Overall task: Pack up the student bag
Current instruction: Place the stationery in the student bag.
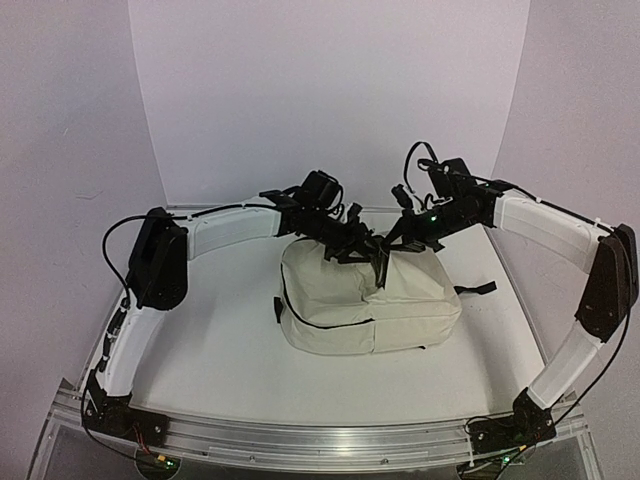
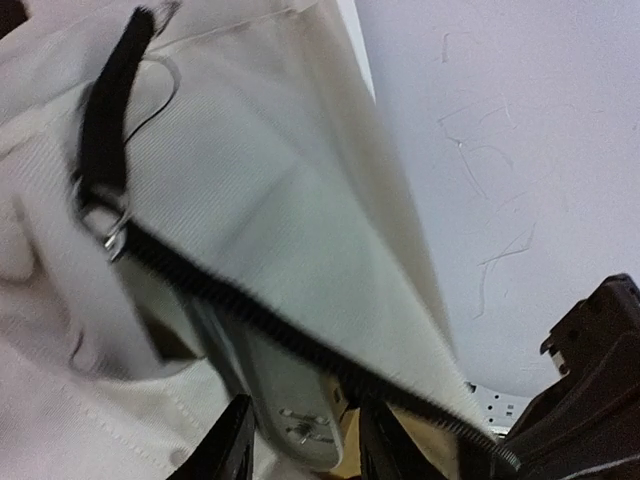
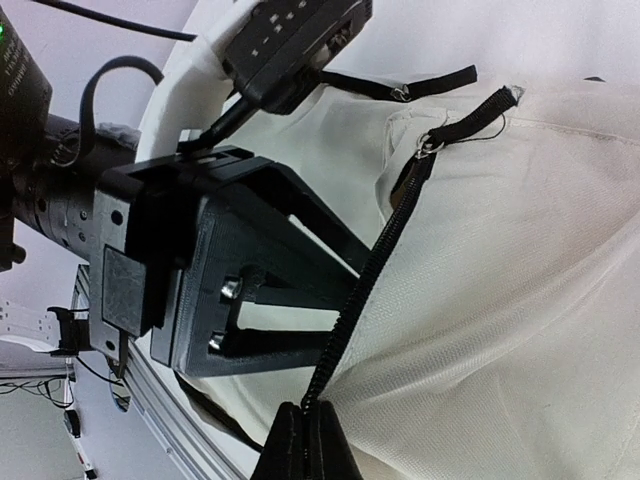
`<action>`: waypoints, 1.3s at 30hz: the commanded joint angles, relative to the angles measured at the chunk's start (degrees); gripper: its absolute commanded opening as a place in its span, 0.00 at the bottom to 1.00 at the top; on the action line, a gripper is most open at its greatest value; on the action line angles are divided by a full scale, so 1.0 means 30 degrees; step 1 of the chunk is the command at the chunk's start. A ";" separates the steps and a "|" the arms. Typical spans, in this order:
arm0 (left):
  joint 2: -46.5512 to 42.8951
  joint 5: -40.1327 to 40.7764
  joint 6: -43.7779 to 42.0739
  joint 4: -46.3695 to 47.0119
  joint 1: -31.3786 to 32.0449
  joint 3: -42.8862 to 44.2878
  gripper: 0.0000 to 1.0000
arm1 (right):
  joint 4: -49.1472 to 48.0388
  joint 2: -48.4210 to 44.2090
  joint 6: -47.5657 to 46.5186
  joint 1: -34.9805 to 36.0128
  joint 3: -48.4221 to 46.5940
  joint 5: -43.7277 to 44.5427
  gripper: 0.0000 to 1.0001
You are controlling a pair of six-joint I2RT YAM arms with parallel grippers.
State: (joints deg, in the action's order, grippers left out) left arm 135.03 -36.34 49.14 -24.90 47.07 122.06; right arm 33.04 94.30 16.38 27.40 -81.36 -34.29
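The cream soft fabric backpack lies in the middle of the white desk. At its far edge the left tool is released, fingers apart beside the black zipper. It crowds the right tool, which is clenched on the backpack's zipper edge.

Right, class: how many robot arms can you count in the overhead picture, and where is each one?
2. The left arm reaches in from the left side, the right arm from the right; both meet over the far edge of the cream bag. None looks hidden.
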 commanded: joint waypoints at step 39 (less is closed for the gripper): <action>-0.5040 -0.0091 -0.2004 0.2192 0.0313 -0.5267 0.26 | -0.1286 -0.0610 -0.0216 0.0044 0.0040 -0.1323 0.00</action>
State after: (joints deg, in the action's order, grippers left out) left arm 125.77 -39.45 42.30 -22.63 49.38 111.52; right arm 33.04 94.63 16.15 27.29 -80.90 -35.48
